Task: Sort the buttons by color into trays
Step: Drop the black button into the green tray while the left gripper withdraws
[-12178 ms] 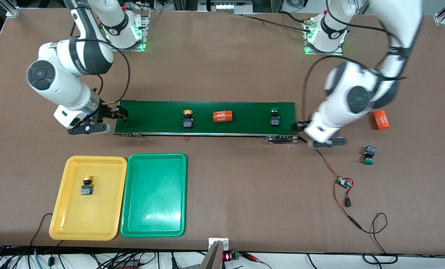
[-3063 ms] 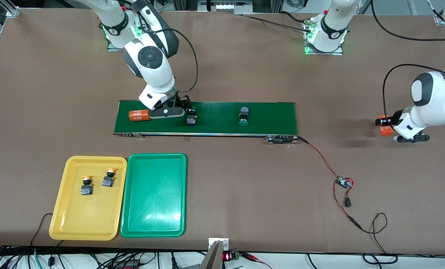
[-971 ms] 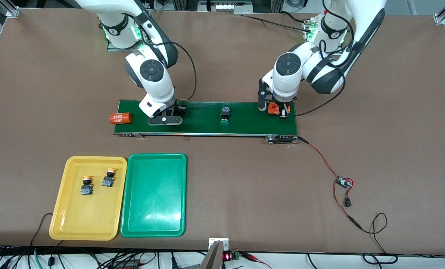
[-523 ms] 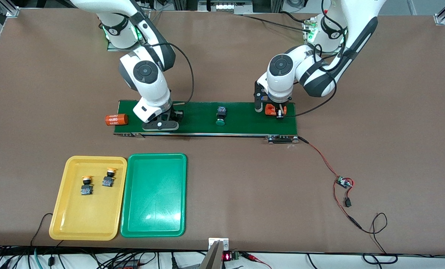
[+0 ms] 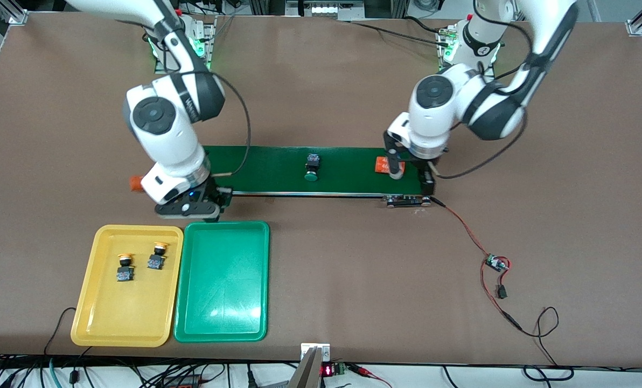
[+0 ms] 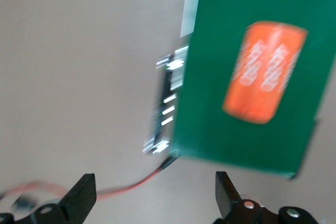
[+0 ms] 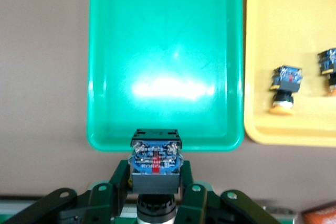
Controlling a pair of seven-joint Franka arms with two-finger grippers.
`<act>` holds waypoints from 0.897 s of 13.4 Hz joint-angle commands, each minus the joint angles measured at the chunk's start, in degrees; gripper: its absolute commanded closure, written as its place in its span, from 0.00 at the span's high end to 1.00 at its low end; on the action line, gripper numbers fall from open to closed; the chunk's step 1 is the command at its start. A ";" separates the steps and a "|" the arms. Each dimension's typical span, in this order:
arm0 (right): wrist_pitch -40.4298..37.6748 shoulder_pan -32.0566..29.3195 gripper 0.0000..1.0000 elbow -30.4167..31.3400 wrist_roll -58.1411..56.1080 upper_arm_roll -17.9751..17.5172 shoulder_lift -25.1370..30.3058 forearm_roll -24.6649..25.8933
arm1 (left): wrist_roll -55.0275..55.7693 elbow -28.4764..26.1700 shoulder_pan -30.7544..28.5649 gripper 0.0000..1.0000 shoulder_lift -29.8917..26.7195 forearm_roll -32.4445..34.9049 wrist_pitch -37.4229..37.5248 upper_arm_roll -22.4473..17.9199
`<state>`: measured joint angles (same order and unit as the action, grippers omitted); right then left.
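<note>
While the green tray (image 5: 223, 282) lies bare beside the yellow tray (image 5: 127, 318), two yellow buttons (image 5: 125, 266) rest in the latter. One green button (image 5: 311, 167) lies on the conveyor (image 5: 342, 164). The right gripper (image 7: 155, 198), at the green tray's 12 o'clock rim, clamps another button (image 7: 156, 165). The left gripper (image 6: 152, 200) hovers spread over the orange cylinder (image 6: 265, 72).
</note>
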<state>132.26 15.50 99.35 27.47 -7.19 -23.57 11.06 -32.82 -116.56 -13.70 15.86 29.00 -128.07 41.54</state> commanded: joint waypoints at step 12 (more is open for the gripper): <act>20.32 -3.99 0.76 -4.34 -4.44 -0.37 -15.01 -0.43 | 29.09 26.28 7.19 1.00 -3.38 -23.43 26.55 -30.44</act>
<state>152.55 11.52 95.93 24.07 -7.22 -38.03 11.08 -8.81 -92.98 -9.04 13.07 9.20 -103.28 16.67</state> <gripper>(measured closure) 0.401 0.000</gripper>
